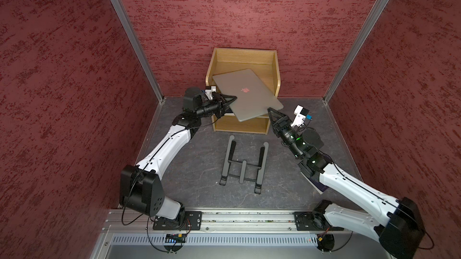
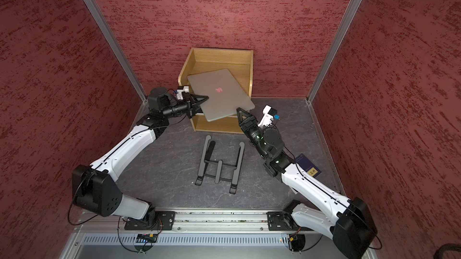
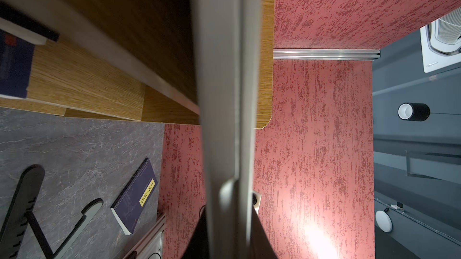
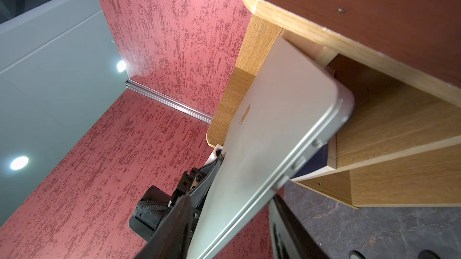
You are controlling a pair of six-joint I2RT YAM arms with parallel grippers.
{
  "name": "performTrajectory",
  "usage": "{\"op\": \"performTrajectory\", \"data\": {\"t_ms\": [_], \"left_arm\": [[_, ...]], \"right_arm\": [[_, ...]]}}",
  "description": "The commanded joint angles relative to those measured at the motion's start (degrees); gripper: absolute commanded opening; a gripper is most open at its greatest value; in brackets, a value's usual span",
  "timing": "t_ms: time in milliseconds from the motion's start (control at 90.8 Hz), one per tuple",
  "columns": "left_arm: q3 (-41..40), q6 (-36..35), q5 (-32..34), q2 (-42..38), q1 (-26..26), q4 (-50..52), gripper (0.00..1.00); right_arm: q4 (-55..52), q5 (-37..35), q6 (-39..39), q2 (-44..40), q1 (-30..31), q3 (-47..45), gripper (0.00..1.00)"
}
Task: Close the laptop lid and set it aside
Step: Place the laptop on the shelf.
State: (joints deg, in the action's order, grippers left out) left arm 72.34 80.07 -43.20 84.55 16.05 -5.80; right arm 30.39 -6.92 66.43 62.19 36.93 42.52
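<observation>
The grey worktop (image 1: pixel 189 170) carries a wooden shelf (image 1: pixel 274 70) at the back wall, and the laptop (image 1: pixel 247 100) sits above the shelf's upper tray, turned askew. Its far part is over the tray and its near corners overhang the front. Its lid (image 2: pixel 224 100) is already down, logo up, so what remains is probably to square it and lower it into the tray. Whether any corner touches the wood I cannot tell. The black stand (image 1: pixel 243 168) lies bare in mid-worktop, and a blue book (image 2: pixel 308 168) lies by the right arm (image 1: pixel 349 182), both well clear of the shelf. The left arm (image 1: pixel 169 140) rises from the rail, with its forearm about level and pointing at the laptop's side. The left tool (image 1: pixel 234 97) is nipped tight on that thin edge, so it seems to bear the weight. The right arm slants up toward the near corner. The right tool (image 1: pixel 270 110) straddles the edge there with its jaws wider than the slab and a gap showing in the wrist view. It holds nothing, and I judge it to be steadying or letting go.
</observation>
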Motion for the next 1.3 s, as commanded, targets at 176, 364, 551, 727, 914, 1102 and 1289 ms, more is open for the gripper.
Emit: {"op": "performTrajectory", "data": {"t_ms": [176,364,551,727,914,1102,1289], "left_arm": [[1.88,-2.25,-2.93,1.55,-3.49,-4.27,0.0],[1.77,-2.29,-4.05,2.62,-4.72,-4.29,0.0],[2.08,-2.15,-4.58,3.15,-5.24,-4.75,0.06],[1.76,-1.89,-4.66,3.34,-5.32,-5.15,0.12],[0.97,-1.69,-4.53,3.09,-5.59,-5.47,0.35],[0.26,-1.47,-4.09,1.76,-5.72,-5.96,0.49],[-0.54,-2.87,-2.3,-1.3,-5.5,-4.0,0.71]], "right_arm": [[5.69,-0.36,2.91,3.84,-2.05,2.91,0.55],[8.11,2.13,4.33,7.81,-3.29,5.02,0.52],[10.26,3.81,4.96,11.92,-3.74,7.58,0.41],[11.17,4.33,5.81,13.85,-3.84,8.61,0.18],[9.98,3.21,5.85,13.79,-3.75,8.95,0.0],[10.54,1.75,8.97,14.59,-3.66,8.86,0.0],[14.81,-0.97,12.71,15.67,-2.8,8.7,0.0]]}}
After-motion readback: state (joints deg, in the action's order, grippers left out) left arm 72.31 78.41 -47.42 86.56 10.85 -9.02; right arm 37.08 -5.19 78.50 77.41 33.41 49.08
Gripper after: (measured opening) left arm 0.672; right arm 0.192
